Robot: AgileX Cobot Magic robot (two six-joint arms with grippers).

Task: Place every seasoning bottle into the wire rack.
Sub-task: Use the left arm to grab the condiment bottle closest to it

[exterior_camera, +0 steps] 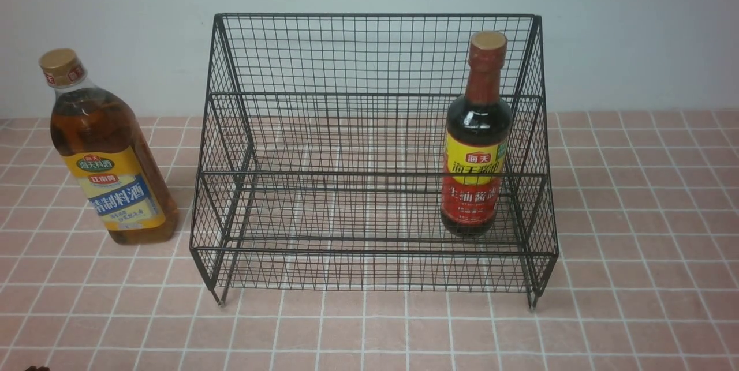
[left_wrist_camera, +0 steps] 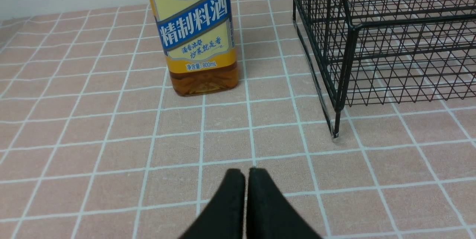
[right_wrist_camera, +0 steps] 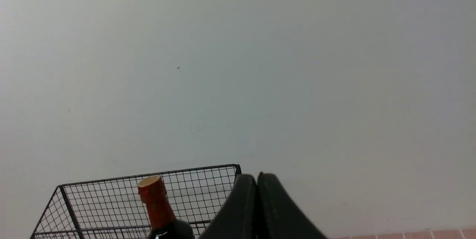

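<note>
Standing one bottle in the rack, one out on the desk

The wire rack (exterior_camera: 375, 15) is black thin-wire mesh in small squares, with three stepped tiers, sloping sides, a tall back and short feet. It stands on a desk (exterior_camera: 635, 244) covered in matte pink square tiles with white joints, in front of a plain pale wall (exterior_camera: 635, 30).

The dark soy-sauce bottle (exterior_camera: 476, 152) is round and glossy, with a long brown-red neck, a tan cap and a red-and-yellow label. It stands upright on the middle tier, at the rack's right end. The broad amber bottle (exterior_camera: 109, 169) is clear plastic with flat sides, a gold cap and a yellow-and-blue label. It stands upright on the desk to the left of the rack, near it but not touching.

The left gripper (left_wrist_camera: 246, 172) has its black tapered jaws pressed together on nothing, low over the tiles, with the amber bottle ahead of it and well apart. The right gripper (right_wrist_camera: 256, 179) is likewise closed and empty, raised about level with the rack's top edge, clear of the soy-sauce bottle
</note>
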